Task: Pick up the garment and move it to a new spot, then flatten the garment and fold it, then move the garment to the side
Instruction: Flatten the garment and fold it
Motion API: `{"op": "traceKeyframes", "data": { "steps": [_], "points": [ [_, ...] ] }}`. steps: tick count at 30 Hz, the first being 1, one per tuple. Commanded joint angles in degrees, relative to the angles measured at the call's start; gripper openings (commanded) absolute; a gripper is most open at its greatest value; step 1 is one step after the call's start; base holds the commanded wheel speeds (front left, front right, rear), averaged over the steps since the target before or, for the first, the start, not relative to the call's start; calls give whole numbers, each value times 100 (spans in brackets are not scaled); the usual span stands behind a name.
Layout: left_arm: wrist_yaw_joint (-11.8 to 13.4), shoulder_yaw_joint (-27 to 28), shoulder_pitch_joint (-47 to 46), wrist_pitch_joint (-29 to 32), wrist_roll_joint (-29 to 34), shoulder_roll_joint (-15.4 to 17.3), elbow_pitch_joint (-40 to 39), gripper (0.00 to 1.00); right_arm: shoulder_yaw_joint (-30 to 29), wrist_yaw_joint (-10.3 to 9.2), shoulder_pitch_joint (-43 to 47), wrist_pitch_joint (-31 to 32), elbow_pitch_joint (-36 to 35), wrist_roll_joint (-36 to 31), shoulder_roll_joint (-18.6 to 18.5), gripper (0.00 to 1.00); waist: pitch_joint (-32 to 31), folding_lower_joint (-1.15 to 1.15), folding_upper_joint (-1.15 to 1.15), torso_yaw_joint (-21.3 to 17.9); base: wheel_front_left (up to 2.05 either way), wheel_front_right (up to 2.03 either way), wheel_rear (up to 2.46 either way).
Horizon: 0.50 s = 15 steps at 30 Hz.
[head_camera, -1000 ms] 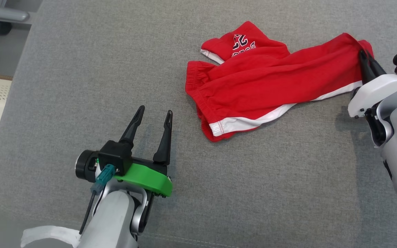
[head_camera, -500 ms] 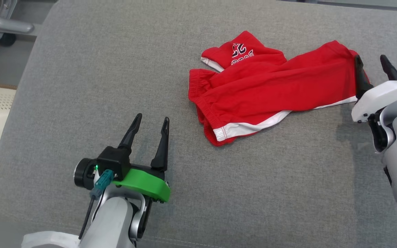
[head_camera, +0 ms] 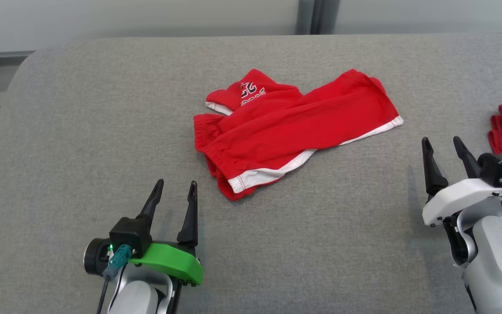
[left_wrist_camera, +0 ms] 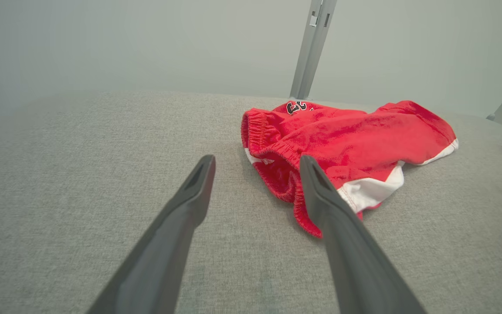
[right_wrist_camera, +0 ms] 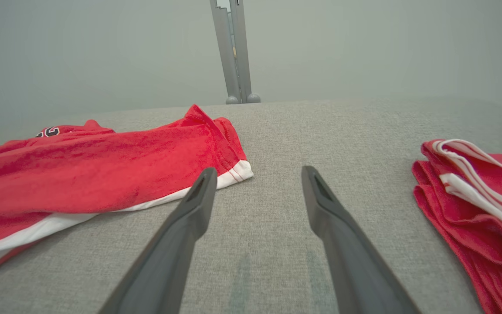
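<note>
Head view: left gripper and right gripper both have their jaws spread and empty. Beyond and between them, the red garment lies on the grey cushion. Its long axis slants from the waistband, nearer the left, to the far hem. A second ago the right jaws pinched that hem; now they are clear.

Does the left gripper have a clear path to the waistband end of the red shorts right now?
Probably yes. The left gripper is open and empty, the red shorts lie just ahead to its right on the grey cushion, and nothing lies between them.
</note>
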Motion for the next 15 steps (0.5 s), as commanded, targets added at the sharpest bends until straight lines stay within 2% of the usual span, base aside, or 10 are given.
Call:
{"op": "traceKeyframes", "data": {
  "steps": [1,8,15],
  "points": [
    [-32,-15,75,5,35,12,26,100,-23,-10,125,-13,-69,-25,13,100,-208,0,0,-353,0,0,0],
    [-71,-222,-75,5,-107,13,405,100,-79,-10,380,-13,-382,-3,135,100,39,0,0,-796,0,0,0],
    [-79,-322,-181,5,-312,16,710,100,-182,-10,358,-13,-479,2,100,100,199,0,0,-1147,0,0,0]
  ]
}}
